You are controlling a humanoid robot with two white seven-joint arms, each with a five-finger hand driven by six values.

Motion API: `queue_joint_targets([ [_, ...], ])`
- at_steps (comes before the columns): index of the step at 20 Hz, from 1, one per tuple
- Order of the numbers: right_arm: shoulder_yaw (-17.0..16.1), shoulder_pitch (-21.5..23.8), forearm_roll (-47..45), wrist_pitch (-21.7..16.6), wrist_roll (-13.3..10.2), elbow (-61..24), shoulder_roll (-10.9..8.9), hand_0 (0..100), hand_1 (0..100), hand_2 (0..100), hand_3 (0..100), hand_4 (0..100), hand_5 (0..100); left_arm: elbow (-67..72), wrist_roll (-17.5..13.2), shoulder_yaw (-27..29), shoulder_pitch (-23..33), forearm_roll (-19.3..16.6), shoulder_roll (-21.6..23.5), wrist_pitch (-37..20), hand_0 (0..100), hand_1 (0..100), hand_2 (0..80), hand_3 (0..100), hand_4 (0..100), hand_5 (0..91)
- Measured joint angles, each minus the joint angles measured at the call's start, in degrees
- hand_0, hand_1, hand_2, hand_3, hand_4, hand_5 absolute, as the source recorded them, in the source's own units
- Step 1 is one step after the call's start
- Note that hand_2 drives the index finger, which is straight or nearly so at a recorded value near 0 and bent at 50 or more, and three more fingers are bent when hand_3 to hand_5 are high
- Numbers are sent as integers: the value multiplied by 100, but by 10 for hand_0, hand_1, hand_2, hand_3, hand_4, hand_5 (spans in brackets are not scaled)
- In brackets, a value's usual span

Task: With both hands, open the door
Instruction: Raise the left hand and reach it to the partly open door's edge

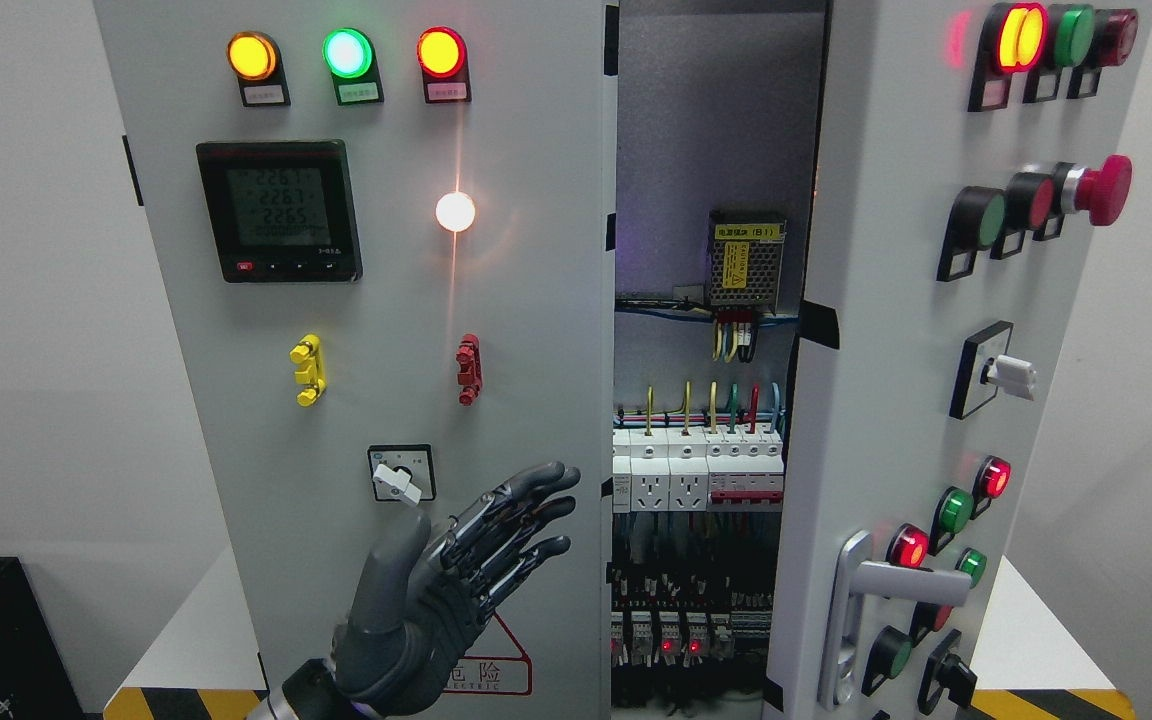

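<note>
A grey electrical cabinet fills the head view. Its right door is swung partly outward, edge toward me, with a silver lever handle low on it. The left door looks flat and closed. Between them the gap shows the cabinet interior with breakers and wiring. My left hand rises from the bottom left, fingers spread and pointing toward the inner edge of the left door, holding nothing. The right hand does not show.
The left door carries three lamps, a digital meter, yellow and red clips and a rotary switch. The right door bears buttons, a red emergency stop and a switch. The cabinet stands in front of a white surface.
</note>
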Motion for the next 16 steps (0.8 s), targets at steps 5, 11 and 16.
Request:
queue_joint_targets([
  [5,0,0,0,0,0,1,0,191,0,0,0,0,0,116,106,-310,-865,492,30,8,0,0,0,0,0,0],
  [11,0,0,0,0,0,0,0,191,0,0,0,0,0,308,209,-626,-1663,1099,-72,246,0,0,0,0,0,0],
  [16,0,0,0,0,0,0,0,191,0,0,0,0,0,437,225,-909,-2280,1788,-177,541,0,0,0,0,0,0],
])
